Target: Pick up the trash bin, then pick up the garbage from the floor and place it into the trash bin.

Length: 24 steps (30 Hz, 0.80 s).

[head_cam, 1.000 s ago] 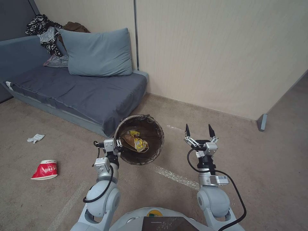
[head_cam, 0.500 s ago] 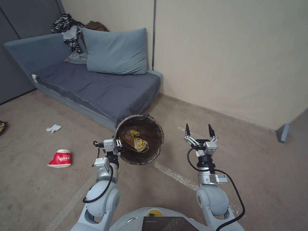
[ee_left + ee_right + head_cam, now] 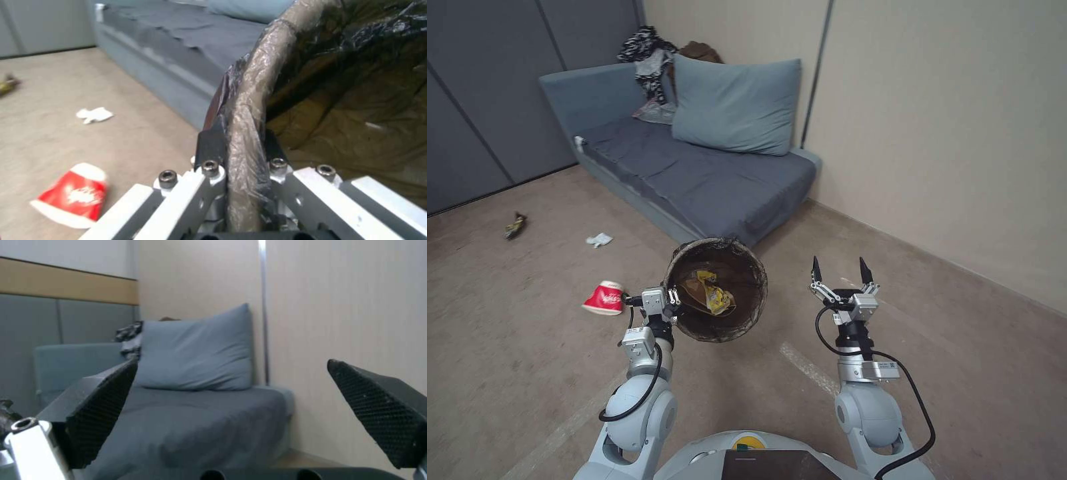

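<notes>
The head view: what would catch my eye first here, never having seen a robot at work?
Most striking is the round bin lined with a dark brown plastic bag, held up off the floor by the left gripper clamped on its rim, with a yellow wrapper inside. A red-and-white paper cup lies on the beige carpet to its left. The right gripper hangs open and empty.

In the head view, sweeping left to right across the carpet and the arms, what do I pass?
Dark wrapper → white crumpled tissue → red-and-white paper cup → left gripper clamped on the rim of the trash bin → open, empty right gripper.
</notes>
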Motion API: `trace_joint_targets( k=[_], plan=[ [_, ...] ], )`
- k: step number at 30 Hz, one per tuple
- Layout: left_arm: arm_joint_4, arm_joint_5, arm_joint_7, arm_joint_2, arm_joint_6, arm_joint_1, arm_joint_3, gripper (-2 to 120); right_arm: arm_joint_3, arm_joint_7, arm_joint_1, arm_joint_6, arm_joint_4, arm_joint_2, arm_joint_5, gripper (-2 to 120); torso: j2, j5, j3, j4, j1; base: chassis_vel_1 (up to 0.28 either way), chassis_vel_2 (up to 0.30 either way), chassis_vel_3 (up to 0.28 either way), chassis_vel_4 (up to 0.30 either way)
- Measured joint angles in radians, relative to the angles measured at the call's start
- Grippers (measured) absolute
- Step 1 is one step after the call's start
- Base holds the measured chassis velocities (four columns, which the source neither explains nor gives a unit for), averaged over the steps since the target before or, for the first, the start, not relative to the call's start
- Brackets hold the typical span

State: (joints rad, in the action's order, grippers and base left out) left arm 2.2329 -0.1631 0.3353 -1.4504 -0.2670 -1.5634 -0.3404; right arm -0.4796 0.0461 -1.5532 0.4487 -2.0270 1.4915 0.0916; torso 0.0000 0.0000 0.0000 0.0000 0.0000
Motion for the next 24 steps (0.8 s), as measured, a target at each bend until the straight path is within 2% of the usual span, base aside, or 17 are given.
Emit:
trace_joint_targets(
  k=[24],
  plan=[
    [0.000, -0.001, 0.001, 0.002, 0.003, -0.003, 0.002, 3, 0.012, 0.000, 0.002, 0.002, 0.000, -0.002, 0.001, 100, 0.000, 0.0000, 0.000, 0.0001, 0.000, 0.125, 0.128, 0.123, 0.121]
  ],
)
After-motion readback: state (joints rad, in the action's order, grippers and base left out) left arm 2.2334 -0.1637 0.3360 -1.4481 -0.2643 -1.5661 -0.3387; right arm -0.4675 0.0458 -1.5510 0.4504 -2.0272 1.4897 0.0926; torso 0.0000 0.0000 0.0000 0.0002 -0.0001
